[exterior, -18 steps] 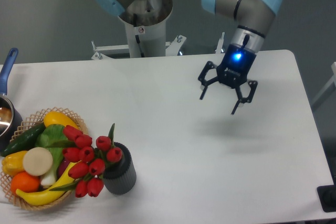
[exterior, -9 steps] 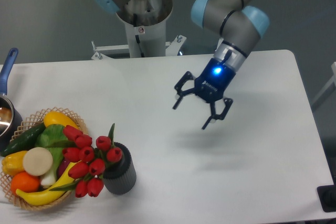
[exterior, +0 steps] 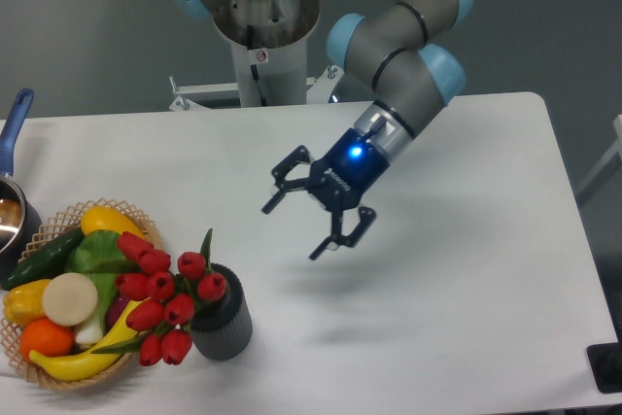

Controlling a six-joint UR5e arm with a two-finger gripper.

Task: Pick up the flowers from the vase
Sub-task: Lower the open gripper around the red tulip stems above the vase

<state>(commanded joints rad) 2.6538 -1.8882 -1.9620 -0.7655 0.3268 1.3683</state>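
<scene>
Your gripper point(exterior: 300, 220) hangs with jaws apart, up and right of the vase point(exterior: 223, 323); the flowers point(exterior: 163, 302) lean left from its mouth, probably light and springy, so pinch the bunched stems

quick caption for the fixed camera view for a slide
Open pincer hangs above the table, right of the red flowers leaning from the dark ribbed vase beside a wicker basket.

One fixed camera looks down steeply across the table point(exterior: 466, 337) from its near edge, facing the arm's base point(exterior: 262, 55) at the far edge; it stands at middling range; nearly the whole tabletop shows.
</scene>
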